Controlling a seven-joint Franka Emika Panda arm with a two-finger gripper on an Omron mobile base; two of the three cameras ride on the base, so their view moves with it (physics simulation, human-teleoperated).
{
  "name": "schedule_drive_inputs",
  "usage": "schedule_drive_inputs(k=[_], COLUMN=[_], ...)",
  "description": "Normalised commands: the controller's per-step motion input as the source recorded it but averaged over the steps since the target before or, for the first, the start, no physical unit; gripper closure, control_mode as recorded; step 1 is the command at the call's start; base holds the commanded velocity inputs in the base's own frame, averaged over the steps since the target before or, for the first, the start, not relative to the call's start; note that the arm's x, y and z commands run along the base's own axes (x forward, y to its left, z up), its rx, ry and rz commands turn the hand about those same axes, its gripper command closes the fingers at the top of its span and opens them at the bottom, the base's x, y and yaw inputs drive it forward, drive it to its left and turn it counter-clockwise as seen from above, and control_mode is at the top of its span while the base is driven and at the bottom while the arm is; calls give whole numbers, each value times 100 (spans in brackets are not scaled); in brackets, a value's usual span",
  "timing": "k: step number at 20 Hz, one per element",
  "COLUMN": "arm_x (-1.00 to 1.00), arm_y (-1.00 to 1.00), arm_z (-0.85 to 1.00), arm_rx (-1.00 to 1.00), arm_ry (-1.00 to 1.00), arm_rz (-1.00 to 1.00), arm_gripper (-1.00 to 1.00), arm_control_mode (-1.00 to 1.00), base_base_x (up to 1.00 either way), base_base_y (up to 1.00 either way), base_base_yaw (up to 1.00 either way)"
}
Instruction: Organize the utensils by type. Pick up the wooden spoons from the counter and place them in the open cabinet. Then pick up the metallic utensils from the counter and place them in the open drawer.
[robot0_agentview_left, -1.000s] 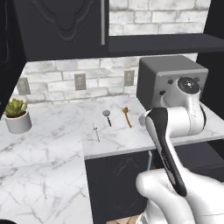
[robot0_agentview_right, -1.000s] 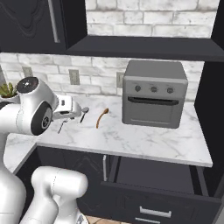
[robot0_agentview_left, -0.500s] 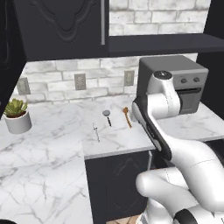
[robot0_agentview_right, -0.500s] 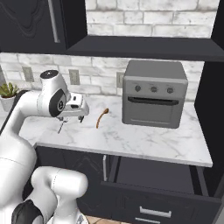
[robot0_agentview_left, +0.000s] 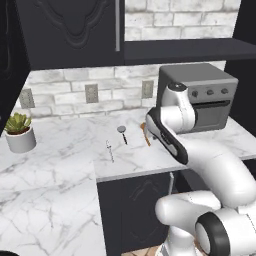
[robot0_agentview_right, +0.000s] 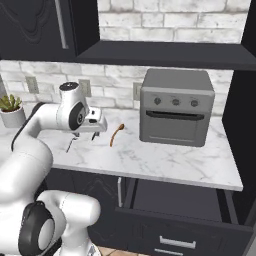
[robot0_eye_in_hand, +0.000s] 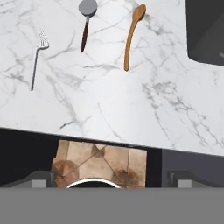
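The tool (robot0_agentview_right: 98, 126) hung with jaws apart over the white marble tabletop (robot0_eye_in_hand: 131, 105). The orange-brown wooden spoon (robot0_eye_in_hand: 132, 36) lay upper centre, beside the grey-headed ladle (robot0_eye_in_hand: 86, 22) and thin silver utensil (robot0_eye_in_hand: 37, 58); a grey toaster oven (robot0_agentview_right: 176, 106) stood right.

Glossy white arm (robot0_agentview_left: 210, 165), dark joints

The worktop (robot0_eye_in_hand: 131, 109) lies bare in front of the fork (robot0_eye_in_hand: 37, 59), the ladle (robot0_eye_in_hand: 86, 19) and the wooden spoon (robot0_eye_in_hand: 131, 37), which lie apart with marble between them. To the right the grey oven (robot0_agentview_right: 176, 106) blocks the way. The drawer (robot0_agentview_right: 182, 212) juts out below.
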Motion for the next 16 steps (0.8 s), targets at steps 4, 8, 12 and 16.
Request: schedule_drive_inputs(k=[4, 8, 12, 16], arm_x=[58, 62, 61, 63], arm_y=[0, 0, 0, 0], arm_z=[-26, -31, -27, -28], arm_rx=[3, 2, 1, 0], arm_ry=[0, 0, 0, 0], arm_rz=[-7, -9, -12, -11], arm_gripper=[-100, -100, -100, -100], arm_control_mode=[-100, -100, -100, -100], base_base_x=[0, 0, 0, 0], base_base_y=[0, 0, 0, 0], base_base_yaw=[0, 0, 0, 0])
